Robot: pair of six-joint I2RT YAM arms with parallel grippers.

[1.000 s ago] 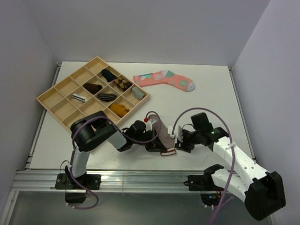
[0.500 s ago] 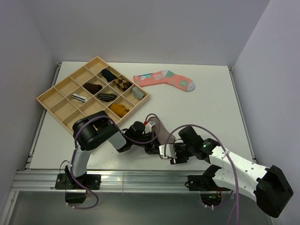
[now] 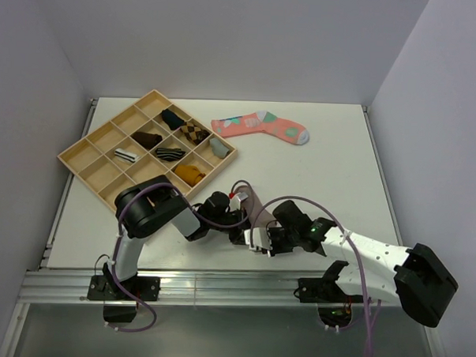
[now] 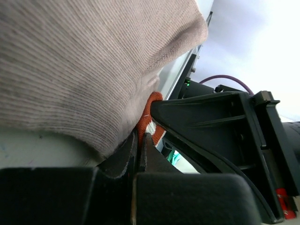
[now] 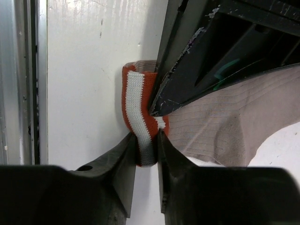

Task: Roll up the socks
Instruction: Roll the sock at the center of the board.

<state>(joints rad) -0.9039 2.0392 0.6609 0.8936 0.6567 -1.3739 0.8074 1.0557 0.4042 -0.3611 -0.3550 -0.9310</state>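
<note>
Table (image 3: 334, 151): carrying everything. The work is happening at its near edge, between the two arms, while the back half is going unused.

Tray (image 3: 77, 152): sitting at the left rear, its compartments holding several small bundles (image 3: 189, 173) that are looking like rolled socks. By that reading, part of the sorting is looking done already.

Pink sock (image 3: 260, 126): lying flat and unrolled at the back, well apart from both arms, with nothing touching it.

Brown sock (image 3: 256, 209): lying close to the front edge, stretched between the two claws. Most of its length is showing as loose, flat fabric, so the roll itself is looking barely begun.

Left claw (image 4: 137, 154): clenching tight, its fingers pressing together at the sock's underside and seemingly pinching a fold of the fabric to anchor it.

Right claw (image 5: 146, 145): grasping the sock at the striped end, one finger pressing on each side.

Cuff (image 5: 138, 117): curling over on itself in a first small loop of red and white, which is reading as the opening turn. The rest of the leg and foot are waiting to be wound up. No white sock is showing in any view.
</note>
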